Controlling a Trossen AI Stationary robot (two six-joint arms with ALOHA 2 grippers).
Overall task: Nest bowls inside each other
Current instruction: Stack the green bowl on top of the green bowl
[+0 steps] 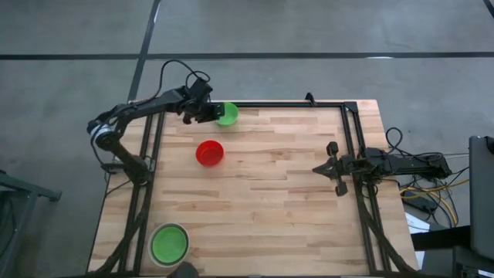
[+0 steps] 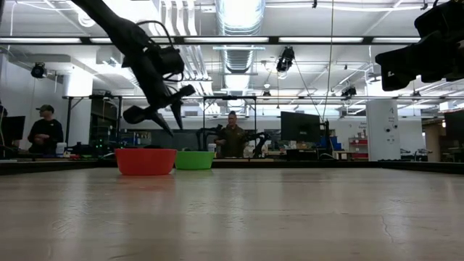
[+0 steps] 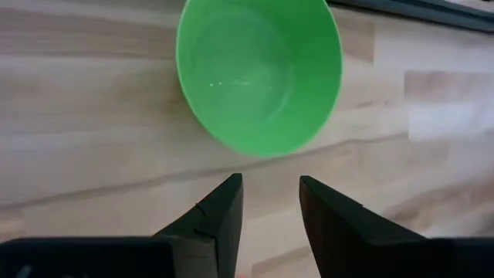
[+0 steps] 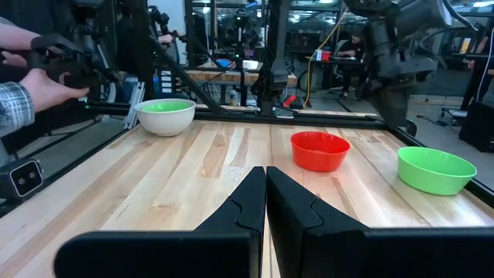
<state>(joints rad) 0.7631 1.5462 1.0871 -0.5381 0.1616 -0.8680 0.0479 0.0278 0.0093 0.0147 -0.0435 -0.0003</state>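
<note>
A green bowl [image 1: 227, 115] stands upright on the table at the far left, also seen in the left wrist view [image 3: 258, 73]. My left gripper [image 1: 208, 116] hangs open just left of it and above the table, slanting down, with nothing between its fingers [image 3: 224, 212]. A red bowl [image 1: 209, 153] stands nearer, on its base. At the near left corner a whitish-cream bowl [image 1: 152, 238] holds another green bowl [image 1: 169, 245] inside it. My right gripper [image 1: 323, 167] waits shut at the right edge, level above the table [image 4: 266, 193].
The wooden tabletop [image 1: 278, 201] lies between the bowls and the right arm. A black frame rail [image 1: 285, 104] runs along the far edge, close behind the green bowl. A person's hand [image 4: 35, 86] holds a dark device beyond the near left corner.
</note>
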